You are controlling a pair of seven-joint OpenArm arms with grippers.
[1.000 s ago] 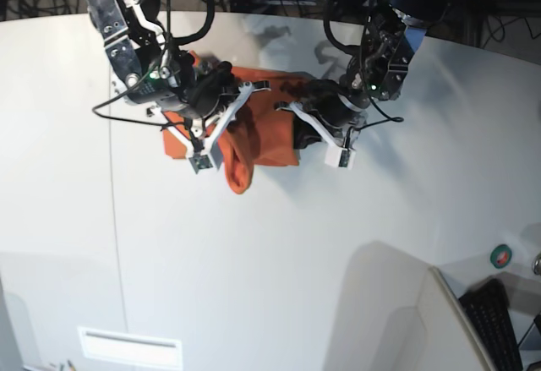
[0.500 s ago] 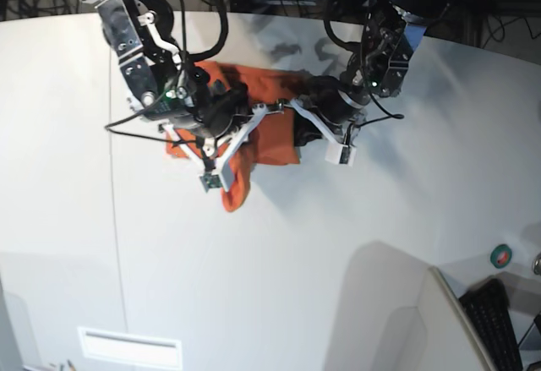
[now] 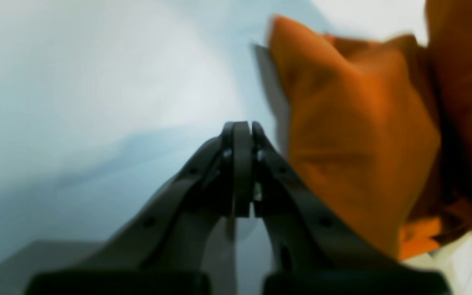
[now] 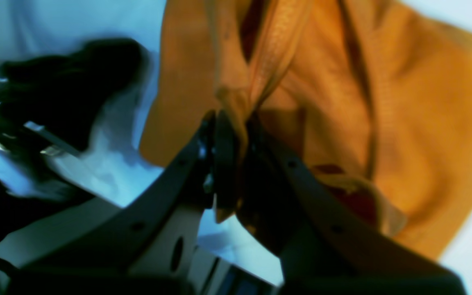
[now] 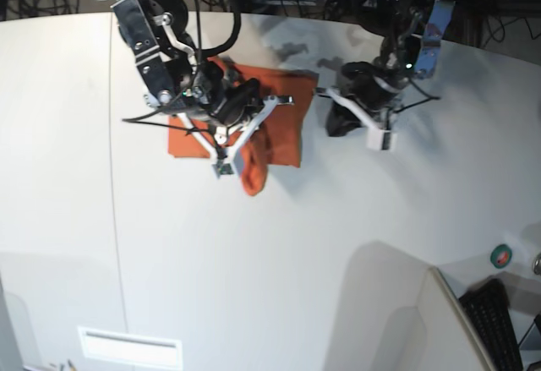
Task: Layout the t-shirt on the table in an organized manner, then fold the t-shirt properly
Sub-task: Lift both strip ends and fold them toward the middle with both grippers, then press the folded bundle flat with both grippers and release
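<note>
White table [image 5: 254,270] is carrying the bunched t-shirt [image 5: 275,139], its fold pinched between the right gripper [image 4: 236,164] fingers for spreading, while the left gripper [image 3: 242,172] is hanging beside it, fingers pressed together on nothing

I count one orange t-shirt [image 5: 270,130], bunched in the upper middle of the base view, and one off-white table [image 5: 355,219] under it. I have two grippers: my right gripper [image 5: 226,147] at upper left of that view, my left gripper [image 5: 355,117] at upper right. At the lower right edge sit one green and red roll of tape [image 5: 501,256] and one black keyboard [image 5: 499,324].
</note>
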